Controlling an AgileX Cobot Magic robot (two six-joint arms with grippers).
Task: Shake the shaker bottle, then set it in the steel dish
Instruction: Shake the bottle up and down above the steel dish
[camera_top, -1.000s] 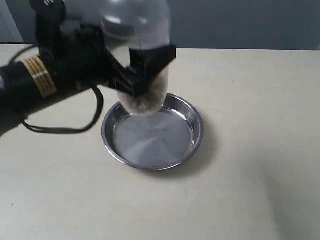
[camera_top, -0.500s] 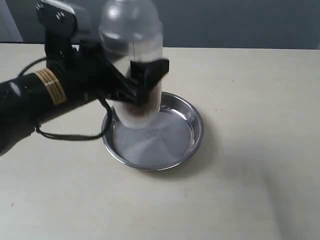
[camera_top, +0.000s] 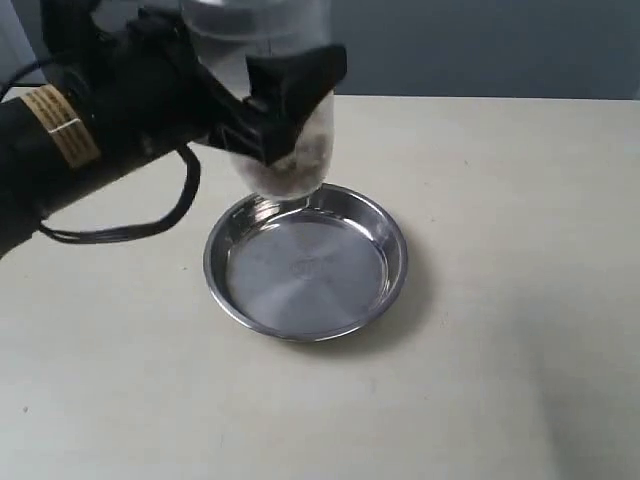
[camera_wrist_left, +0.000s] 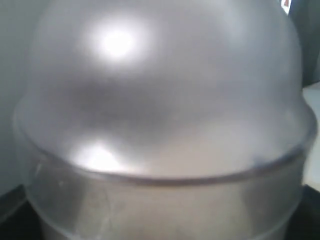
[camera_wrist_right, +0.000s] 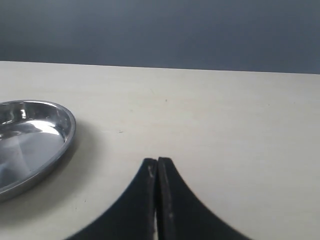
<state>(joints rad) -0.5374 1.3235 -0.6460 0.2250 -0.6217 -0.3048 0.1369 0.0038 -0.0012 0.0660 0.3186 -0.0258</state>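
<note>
The left gripper (camera_top: 282, 118) clamps the bottle (camera_top: 305, 155) above the dish (camera_top: 396, 270); placement is pending; the right gripper (camera_wrist_right: 157, 166) is closed

We see the shaker bottle (camera_wrist_left: 160, 125) filling nearly our whole view, its frosted domed shoulder catching two bright glints above the seam where it meets the wider body below.

The exterior camera is looking down on the steel dish (camera_top: 300, 280) at mid-frame. My left wrist camera is sitting right against the shaker bottle (camera_wrist_left: 160, 100); my right one is skimming low, sharing that dish.
</note>
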